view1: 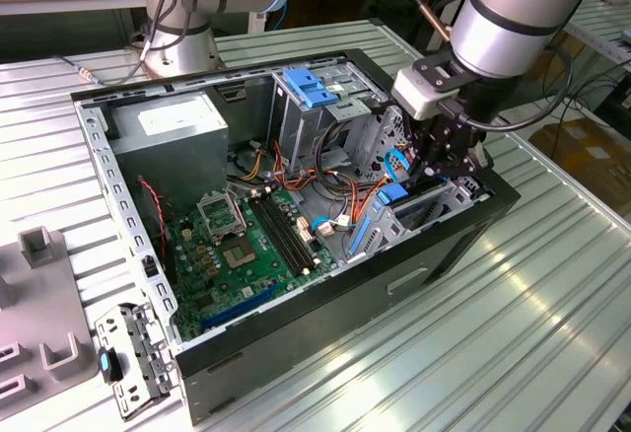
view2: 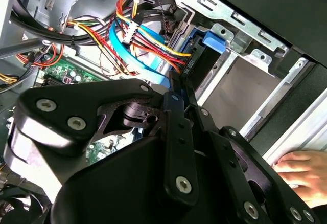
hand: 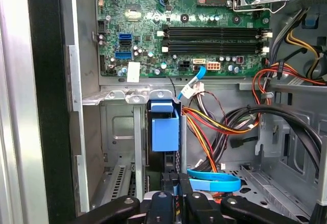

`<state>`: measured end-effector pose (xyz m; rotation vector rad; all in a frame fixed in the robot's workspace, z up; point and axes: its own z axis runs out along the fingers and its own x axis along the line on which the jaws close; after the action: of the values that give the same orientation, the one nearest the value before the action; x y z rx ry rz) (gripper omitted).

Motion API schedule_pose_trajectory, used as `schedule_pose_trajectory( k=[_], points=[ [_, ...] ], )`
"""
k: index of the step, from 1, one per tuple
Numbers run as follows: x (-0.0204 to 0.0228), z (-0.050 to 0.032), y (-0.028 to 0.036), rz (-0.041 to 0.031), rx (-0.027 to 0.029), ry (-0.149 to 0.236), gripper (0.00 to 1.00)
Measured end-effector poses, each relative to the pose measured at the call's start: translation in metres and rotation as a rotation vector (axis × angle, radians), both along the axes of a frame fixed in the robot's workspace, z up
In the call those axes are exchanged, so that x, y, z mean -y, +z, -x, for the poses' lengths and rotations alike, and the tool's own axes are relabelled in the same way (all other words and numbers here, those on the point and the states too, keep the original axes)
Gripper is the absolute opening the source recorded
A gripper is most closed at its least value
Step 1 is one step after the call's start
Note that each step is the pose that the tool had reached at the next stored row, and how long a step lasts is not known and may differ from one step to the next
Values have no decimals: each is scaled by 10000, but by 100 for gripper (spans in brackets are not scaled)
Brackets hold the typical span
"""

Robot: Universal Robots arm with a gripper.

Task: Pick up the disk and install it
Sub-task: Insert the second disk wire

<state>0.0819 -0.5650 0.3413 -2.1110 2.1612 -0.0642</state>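
Observation:
The disk [hand: 164, 132] stands on edge in the drive bay at the open computer case's [view1: 110, 195] side on the exterior view's right. Its blue side rail faces the camera in the first wrist view. My gripper [hand: 173, 196] is shut on the disk's near edge, with the black fingers close together around it. In the second wrist view the fingers [view2: 176, 132] run along the disk [view2: 200, 56] into the metal bay. In the exterior view the gripper [view1: 431, 178] reaches down into the case just above the blue rail of the disk [view1: 394, 193].
Red, yellow and black cables [hand: 214, 124] and a blue data cable [hand: 214, 183] lie beside the bay. The motherboard [view1: 237, 245], the grey power supply [view1: 182, 121] and a tall cage with a blue bracket [view1: 308, 87] sit inside the case. A person's hand [view2: 301, 170] rests outside it.

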Motion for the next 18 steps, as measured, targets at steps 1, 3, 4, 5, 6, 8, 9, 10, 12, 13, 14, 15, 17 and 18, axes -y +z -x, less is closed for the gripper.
schedule_pose_trajectory(
  k=[1, 3, 4, 5, 6, 8, 9, 10, 12, 13, 14, 15, 17, 18],
  points=[
    [0, 0, 0, -1, 0, 0, 23],
    [1, 0, 5, -1, 0, 0, 30],
    [0, 0, 18, 2, 0, 0, 30],
    [0, 0, 42, 0, 0, 0, 30],
    [0, 0, 62, 3, -1, 0, 30],
    [-1, 0, 123, 2, 0, 0, 30],
    [-2, 0, 181, 2, -1, -1, 30],
    [-1, -1, 188, 0, 0, 0, 30],
    [-2, -1, 189, -1, 0, 0, 28],
    [-2, -1, 190, 2, -1, 0, 22],
    [-2, -1, 191, 2, 0, 0, 15],
    [-2, 0, 191, 2, 0, 0, 11],
    [-1, 0, 191, 2, 0, 0, 11],
    [-2, 0, 191, 2, 0, 0, 11]
  ],
)
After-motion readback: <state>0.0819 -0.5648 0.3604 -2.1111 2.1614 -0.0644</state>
